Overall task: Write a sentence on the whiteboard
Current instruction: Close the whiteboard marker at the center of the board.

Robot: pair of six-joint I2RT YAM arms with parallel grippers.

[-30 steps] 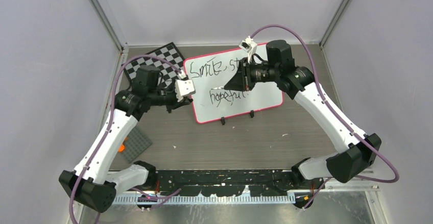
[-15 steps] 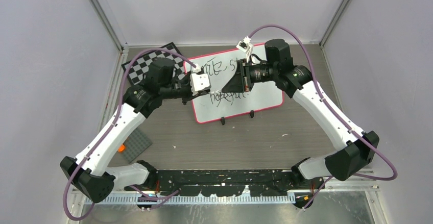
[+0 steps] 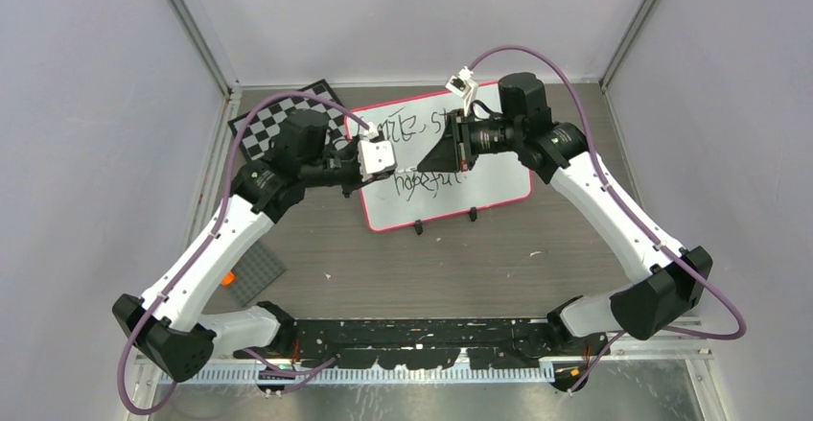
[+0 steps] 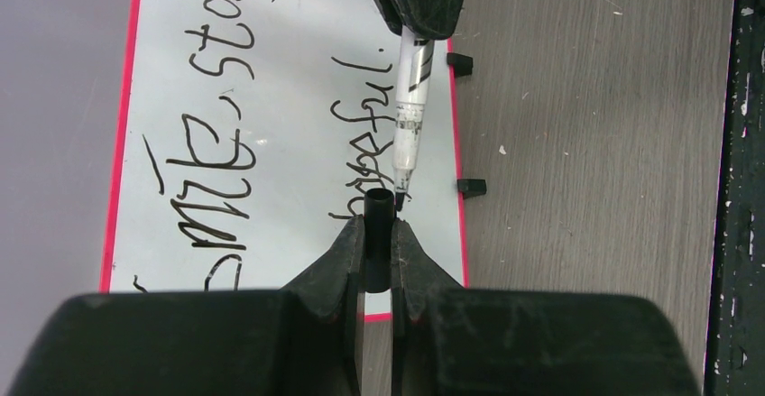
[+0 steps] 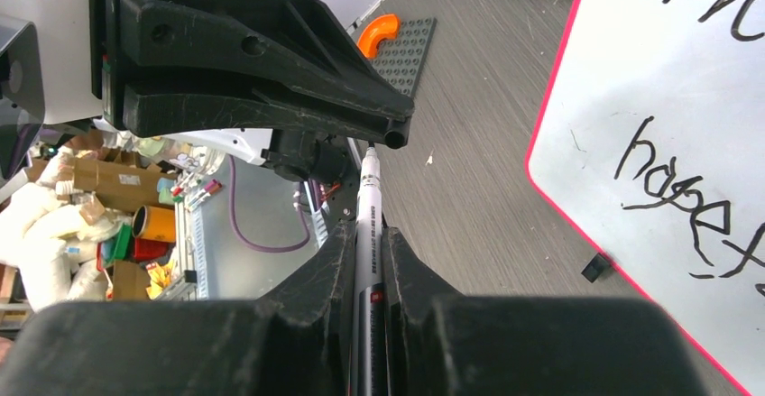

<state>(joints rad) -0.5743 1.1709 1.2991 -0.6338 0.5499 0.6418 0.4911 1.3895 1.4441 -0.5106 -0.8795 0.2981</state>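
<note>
The whiteboard (image 3: 494,186) lies flat at the table's back centre, pink-red frame, black feet toward me. The sentence (image 3: 407,133) reads "Smile, stay" over "hopeful."; it shows in the left wrist view (image 4: 216,134) and partly in the right wrist view (image 5: 677,198). My right gripper (image 3: 429,161) (image 5: 368,234) is shut on a white marker (image 5: 369,207) (image 4: 408,116), held level above the board. My left gripper (image 3: 396,170) (image 4: 379,225) is shut on the black marker cap (image 4: 379,234). The cap's open mouth (image 5: 394,134) faces the marker's tip, which is right at it.
A black-and-white chessboard (image 3: 288,119) lies behind and left of the whiteboard. A grey studded baseplate (image 3: 254,272) (image 5: 406,49) with an orange piece (image 5: 377,33) lies at the left. The board's two black feet (image 4: 470,186) stick out onto the wooden table.
My left arm has swung right over the whiteboard, bringing the cap up to the marker's tip. The right arm has barely moved.
</note>
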